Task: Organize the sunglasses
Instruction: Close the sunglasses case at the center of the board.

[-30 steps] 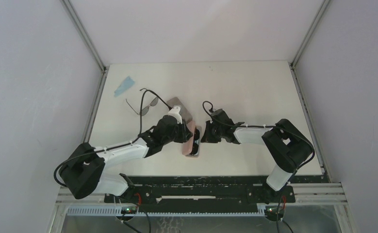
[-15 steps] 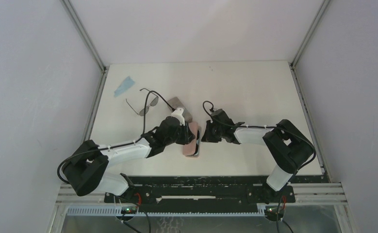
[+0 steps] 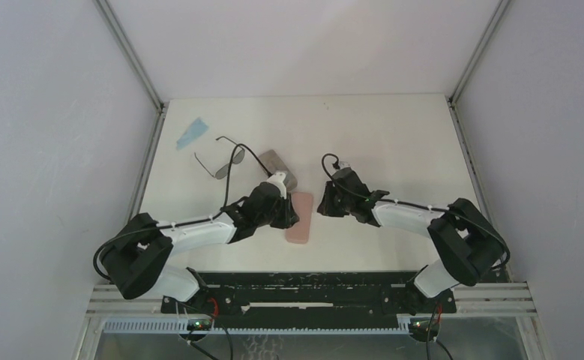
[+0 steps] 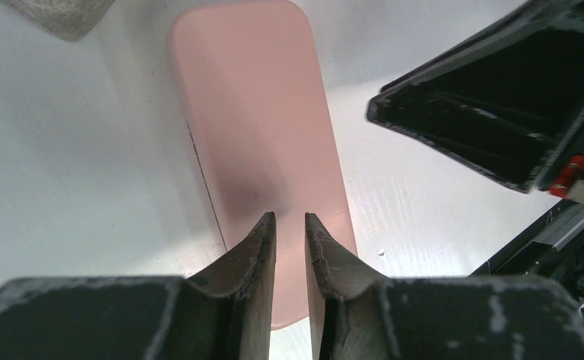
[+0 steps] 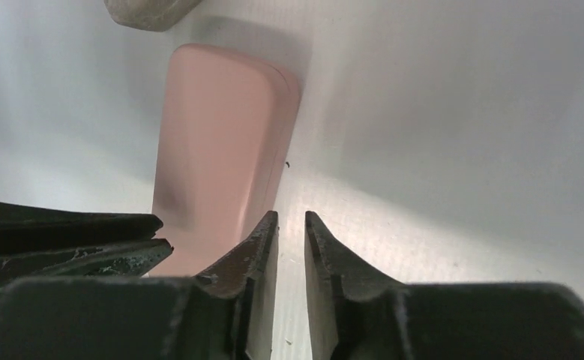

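We see the closed pink case (image 3: 300, 217) lying flat on the white table (image 3: 393, 142). Our left gripper (image 4: 290, 217) hangs over the case's near end, its jaws parted by a narrow slit with nothing between them; we cannot tell whether the tips touch the lid. Our right gripper (image 5: 292, 215) sits just right of the case, likewise slightly parted and empty. One pair of wire-framed sunglasses (image 3: 224, 163) lies beyond and left of the case, past the grey-brown case (image 3: 278, 168) near its far end. A light blue cloth (image 3: 191, 133) lies farther off that way.
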`<state>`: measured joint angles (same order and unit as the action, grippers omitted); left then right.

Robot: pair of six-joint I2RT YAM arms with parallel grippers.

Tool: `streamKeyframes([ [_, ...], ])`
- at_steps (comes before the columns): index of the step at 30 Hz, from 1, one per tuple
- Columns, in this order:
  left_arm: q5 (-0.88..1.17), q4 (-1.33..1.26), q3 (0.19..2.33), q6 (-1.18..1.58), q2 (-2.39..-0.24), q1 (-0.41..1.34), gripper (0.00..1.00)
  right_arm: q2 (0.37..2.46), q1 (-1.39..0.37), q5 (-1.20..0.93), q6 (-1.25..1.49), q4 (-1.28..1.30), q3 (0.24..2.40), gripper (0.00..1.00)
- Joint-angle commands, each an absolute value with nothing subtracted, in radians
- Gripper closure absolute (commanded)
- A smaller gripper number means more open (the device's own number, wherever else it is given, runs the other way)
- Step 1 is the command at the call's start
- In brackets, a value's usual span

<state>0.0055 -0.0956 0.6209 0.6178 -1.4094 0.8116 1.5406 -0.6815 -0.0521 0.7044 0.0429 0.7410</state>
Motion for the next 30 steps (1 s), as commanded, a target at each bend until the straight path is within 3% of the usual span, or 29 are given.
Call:
streamKeyframes([
  [1,0.000,-0.077,0.650,0.600,-1.366,0.816,0.75,1.424,-0.703,0.078,0.665,0.040,0.706,0.78],
  [3,-0.029,-0.051,0.651,0.590,-1.318,0.816,0.75,1.376,-0.721,0.127,0.653,0.037,0.686,0.60],
  [8,-0.184,0.050,0.642,0.582,-1.156,0.815,0.66,1.305,-0.761,0.168,0.662,0.028,0.667,0.41],
  [15,-0.407,0.207,0.629,0.574,-0.889,0.815,0.43,1.346,-0.879,0.313,0.791,0.032,0.720,0.06],
  [21,-0.471,0.310,0.599,0.575,-0.701,0.815,0.33,1.507,-1.006,0.657,0.981,0.352,0.965,0.00],
  [25,-0.476,0.345,0.571,0.581,-0.626,0.815,0.32,1.681,-1.009,0.661,0.997,0.589,1.194,0.00],
  [30,-0.479,0.392,0.556,0.585,-0.570,0.813,0.32,1.786,-1.043,0.638,0.977,0.629,1.319,0.00],
])
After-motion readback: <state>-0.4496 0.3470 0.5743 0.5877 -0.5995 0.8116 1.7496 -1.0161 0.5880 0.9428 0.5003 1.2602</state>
